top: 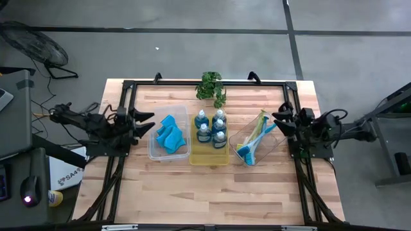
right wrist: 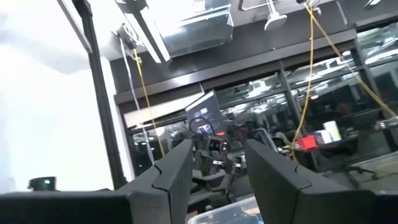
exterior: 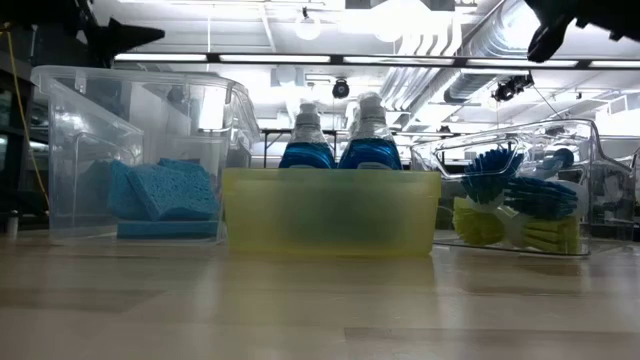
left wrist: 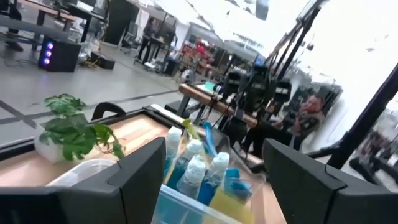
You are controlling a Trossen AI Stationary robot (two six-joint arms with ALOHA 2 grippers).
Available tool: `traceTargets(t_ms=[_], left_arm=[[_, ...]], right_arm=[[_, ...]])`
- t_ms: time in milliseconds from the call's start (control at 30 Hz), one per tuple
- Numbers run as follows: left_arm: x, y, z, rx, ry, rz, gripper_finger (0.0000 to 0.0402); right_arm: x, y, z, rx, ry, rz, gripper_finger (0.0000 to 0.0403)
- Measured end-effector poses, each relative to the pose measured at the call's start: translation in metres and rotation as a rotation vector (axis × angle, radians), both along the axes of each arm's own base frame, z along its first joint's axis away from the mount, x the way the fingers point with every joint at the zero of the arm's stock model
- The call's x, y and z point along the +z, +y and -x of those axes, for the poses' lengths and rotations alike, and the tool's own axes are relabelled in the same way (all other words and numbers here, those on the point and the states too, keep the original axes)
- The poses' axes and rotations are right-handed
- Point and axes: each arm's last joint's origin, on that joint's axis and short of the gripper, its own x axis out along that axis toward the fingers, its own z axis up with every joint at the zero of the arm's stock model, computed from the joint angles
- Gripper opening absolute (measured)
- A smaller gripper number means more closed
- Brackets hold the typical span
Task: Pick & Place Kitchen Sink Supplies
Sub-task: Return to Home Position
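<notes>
If starting at frosted yellow tray [top: 209, 160], find clear soap bottles [top: 211, 126] inside, wavy blue sponges [top: 169, 136] in clear bin [top: 168, 156] leftward, bristly brushes [top: 253, 142] in second clear bin [top: 270, 146] rightward. See left gripper [top: 153, 123], right gripper [top: 276, 122] flanking, fingers [left wrist: 134, 180] parted, empty.

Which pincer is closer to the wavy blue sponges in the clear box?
Left. The left pincer hangs right beside the clear plastic box holding the wavy blue sponges. The right pincer is far off, beyond the yellow plastic tray.
</notes>
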Motion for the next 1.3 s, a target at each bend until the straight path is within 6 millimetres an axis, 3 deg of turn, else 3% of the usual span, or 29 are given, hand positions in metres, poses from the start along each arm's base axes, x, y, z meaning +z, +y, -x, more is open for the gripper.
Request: traceTargets(t_ms=[400,900,1300], left_arm=[[-0.030,-0.003,-0.009,0.039,-0.100,0.054,0.0264],[-0.071,-0.003,-0.014,0.119,-0.087,0.144,0.0264],[-0.074,-0.002,-0.014,0.169,-0.069,0.160,0.0264]], right_arm=[[-0.028,-0.006,-0.005,0.050,0.013,-0.054,0.0140],[-0.032,-0.024,-0.004,0.092,0.064,-0.048,0.0140],[-0.037,-0.029,-0.006,0.032,0.126,-0.005,0.0140]])
